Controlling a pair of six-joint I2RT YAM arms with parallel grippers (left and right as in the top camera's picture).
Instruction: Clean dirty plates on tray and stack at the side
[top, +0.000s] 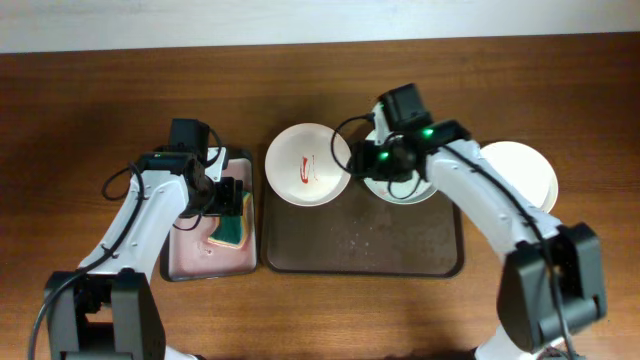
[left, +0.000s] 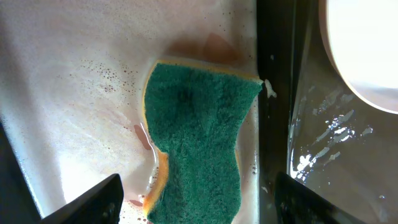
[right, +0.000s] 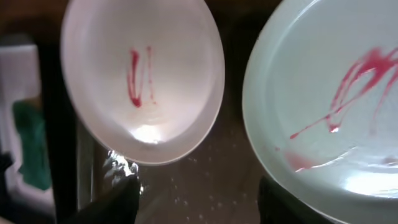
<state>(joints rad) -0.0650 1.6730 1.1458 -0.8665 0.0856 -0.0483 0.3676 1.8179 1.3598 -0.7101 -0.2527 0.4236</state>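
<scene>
— What's on the left?
— A small black tray with a pink inside (top: 205, 262) holds a green-and-yellow sponge (left: 193, 143). The left gripper (left: 199, 205) hangs over it, fingers spread wide, holding nothing.
— And the plates?
— The large dark brown rectangular tray (top: 360, 250) carries a round white plate with red streaks (top: 308, 163) at its rear left. A second smeared white plate (right: 323, 106) sits at its rear right, under the right gripper (right: 199, 199), whose fingers stand apart and empty. A third white plate (top: 520, 172) lies on the wooden table (top: 80, 100), just right of the tray.
</scene>
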